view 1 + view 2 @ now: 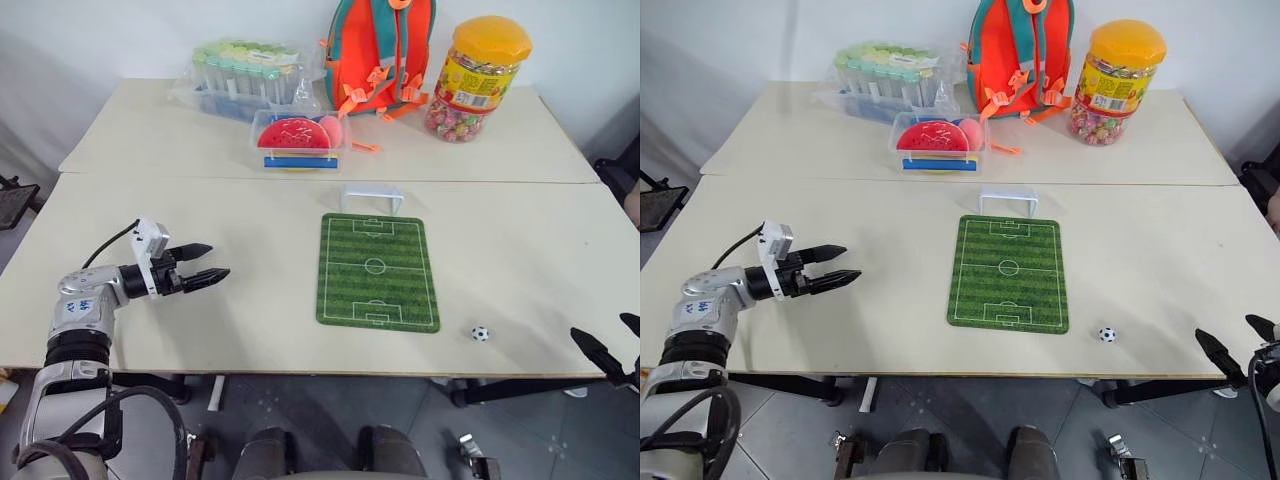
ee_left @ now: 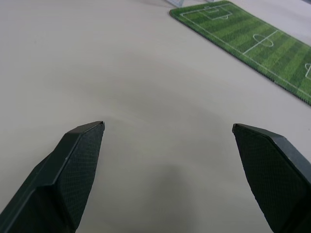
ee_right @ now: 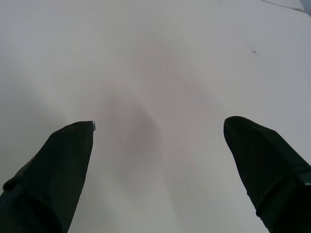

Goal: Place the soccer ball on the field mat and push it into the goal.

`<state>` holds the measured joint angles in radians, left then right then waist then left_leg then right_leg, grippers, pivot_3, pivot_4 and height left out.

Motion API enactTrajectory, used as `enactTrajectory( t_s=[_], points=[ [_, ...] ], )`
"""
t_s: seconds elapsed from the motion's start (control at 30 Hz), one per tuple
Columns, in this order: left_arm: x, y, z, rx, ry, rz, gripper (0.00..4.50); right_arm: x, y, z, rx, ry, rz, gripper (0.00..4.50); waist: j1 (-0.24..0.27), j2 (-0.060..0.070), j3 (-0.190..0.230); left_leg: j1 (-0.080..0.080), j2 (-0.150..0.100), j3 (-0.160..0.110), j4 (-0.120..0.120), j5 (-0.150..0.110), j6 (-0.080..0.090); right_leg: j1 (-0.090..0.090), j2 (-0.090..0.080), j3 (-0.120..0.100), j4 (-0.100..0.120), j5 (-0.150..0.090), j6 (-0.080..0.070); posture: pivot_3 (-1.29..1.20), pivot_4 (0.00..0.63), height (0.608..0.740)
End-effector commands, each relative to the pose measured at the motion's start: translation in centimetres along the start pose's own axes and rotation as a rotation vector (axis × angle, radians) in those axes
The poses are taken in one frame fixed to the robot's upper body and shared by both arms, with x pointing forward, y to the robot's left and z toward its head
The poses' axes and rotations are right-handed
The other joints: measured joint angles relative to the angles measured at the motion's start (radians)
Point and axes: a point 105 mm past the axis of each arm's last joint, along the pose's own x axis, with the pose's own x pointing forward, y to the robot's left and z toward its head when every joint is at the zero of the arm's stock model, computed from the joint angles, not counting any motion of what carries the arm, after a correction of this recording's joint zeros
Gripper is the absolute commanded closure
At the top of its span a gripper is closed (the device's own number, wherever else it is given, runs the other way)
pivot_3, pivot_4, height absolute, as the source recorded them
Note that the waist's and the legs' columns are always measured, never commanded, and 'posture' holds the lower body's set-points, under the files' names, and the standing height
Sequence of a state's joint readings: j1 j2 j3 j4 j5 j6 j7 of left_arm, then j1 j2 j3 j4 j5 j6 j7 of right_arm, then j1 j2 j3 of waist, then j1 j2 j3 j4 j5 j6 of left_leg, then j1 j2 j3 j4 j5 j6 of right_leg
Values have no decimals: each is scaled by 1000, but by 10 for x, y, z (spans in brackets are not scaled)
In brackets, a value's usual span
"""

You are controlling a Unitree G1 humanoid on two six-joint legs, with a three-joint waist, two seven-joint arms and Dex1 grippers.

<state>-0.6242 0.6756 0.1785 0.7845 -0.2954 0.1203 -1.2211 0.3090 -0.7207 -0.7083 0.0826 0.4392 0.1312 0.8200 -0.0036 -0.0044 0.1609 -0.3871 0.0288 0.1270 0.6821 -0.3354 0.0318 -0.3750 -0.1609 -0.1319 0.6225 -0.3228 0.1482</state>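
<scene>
A: Soccer ball [image 1: 481, 333]?
B: On table [image 1: 250, 310], just off field mat [image 1: 378, 271] at 4 o'clock. Goal [image 1: 372, 197] at 12.
A: Grippers?
B: Left gripper [image 1: 204, 265] and right gripper [image 1: 606, 340]: jaws spread, empty.

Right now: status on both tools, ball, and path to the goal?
Left tool open, empty, left of mat. Right tool open, empty, at table's right edge. Ball on table, off mat's near right corner. Goal at far end; nothing blocking.
</scene>
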Motion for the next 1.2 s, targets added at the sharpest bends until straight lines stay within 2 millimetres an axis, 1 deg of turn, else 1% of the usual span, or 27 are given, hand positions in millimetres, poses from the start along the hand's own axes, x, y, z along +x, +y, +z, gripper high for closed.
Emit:
enactTrajectory(
  t_s=[0.03, 0.13, 0.3, 0.4, 0.5, 0.6, 0.67, 0.7, 0.73, 0.83, 0.9, 1.03, 1.13, 1.2],
  points=[
    [2, 2, 12, 86, -10, 20, 0, -3, -5, 8, -29, -25, -10, 20, 0, 0, 0, 0, 0, 0, 0, 0, 0, 0, 0, 0, 0, 0, 0, 0, 150, 740],
    [4, 6, 14, 76, -45, 55, 0, -4, -5, 8, -28, -26, -11, 20, 0, 0, 0, 0, 0, 0, 0, 0, 0, 0, 0, 0, 0, 0, 0, 0, 150, 740],
    [6, 3, 18, 101, -53, 35, 0, -8, -7, 11, -30, -18, -18, 20, 1, 0, 0, 0, 0, 0, 0, 0, 0, 0, 0, 0, 0, 0, 0, 0, 150, 740],
    [11, 1, 26, 124, -77, 27, 0, -8, 0, 26, -48, -20, 21, 20, 2, 0, 0, 0, 0, 0, 0, 0, 0, 0, 0, 0, 0, 0, 0, 0, 150, 740],
    [16, -9, 29, 133, -98, -43, 0, -6, 16, 40, -72, -1, 94, 20, 2, 0, 0, 0, 0, 0, 0, 0, 0, 0, 0, 0, 0, 0, 0, 0, 150, 740],
    [20, -25, 34, 152, -148, -163, 0, -1, 51, 61, -107, 1, 254, 20, 1, 0, 0, 0, 1, 0, 0, 0, 0, 0, 0, 0, 0, 0, 0, 0, 150, 740],
    [21, -35, 34, 165, -177, -226, 0, 2, 69, 66, -138, 26, 333, 20, 2, 0, 0, 0, 1, 0, 0, 0, 0, 0, 0, 0, 0, 0, 0, 0, 150, 740],
    [22, -42, 34, 168, -201, -276, 0, 5, 79, 66, -162, 49, 386, 20, 2, 0, 0, 0, 0, 0, 1, 0, 0, 0, 0, 0, 0, 0, 0, 0, 150, 740],
    [22, -46, 34, 170, -216, -309, 0, 6, 86, 65, -176, 66, 418, 20, 2, 0, 0, 0, 0, 0, 1, 0, 0, 0, 0, 0, 0, 0, 0, 0, 150, 740],
    [23, -61, 26, 195, -222, -413, 0, 17, 109, 58, -233, 121, 550, 20, 3, -2, 1, 0, 0, -1, 1, 0, 0, 0, 0, 0, 0, 0, 0, 0, 150, 740],
    [23, -68, 22, 203, -218, -456, 0, 22, 119, 53, -256, 139, 611, 20, 3, -2, 1, -1, 0, 0, 1, 0, 0, 0, 0, 0, 0, 0, 0, 0, 150, 740],
    [21, -73, 15, 192, -203, -466, 0, 32, 116, 39, -276, 184, 635, 20, 6, -4, 2, -1, 0, -1, 1, 0, 0, 0, 0, -1, 0, 0, 0, 0, 150, 740],
    [19, -75, 12, 189, -196, -466, 0, 41, 114, 34, -271, 185, 630, 20, 5, -4, 3, -1, 0, -1, 2, 0, 0, 0, 0, -1, 0, 0, 0, 0, 150, 740],
    [17, -77, 11, 186, -196, -462, 0, 46, 112, 26, -264, 206, 631, 20, 4, -4, 3, -1, 0, -1, 2, 0, 0, 0, 0, -1, 0, 0, 0, 0, 150, 740]
  ],
)
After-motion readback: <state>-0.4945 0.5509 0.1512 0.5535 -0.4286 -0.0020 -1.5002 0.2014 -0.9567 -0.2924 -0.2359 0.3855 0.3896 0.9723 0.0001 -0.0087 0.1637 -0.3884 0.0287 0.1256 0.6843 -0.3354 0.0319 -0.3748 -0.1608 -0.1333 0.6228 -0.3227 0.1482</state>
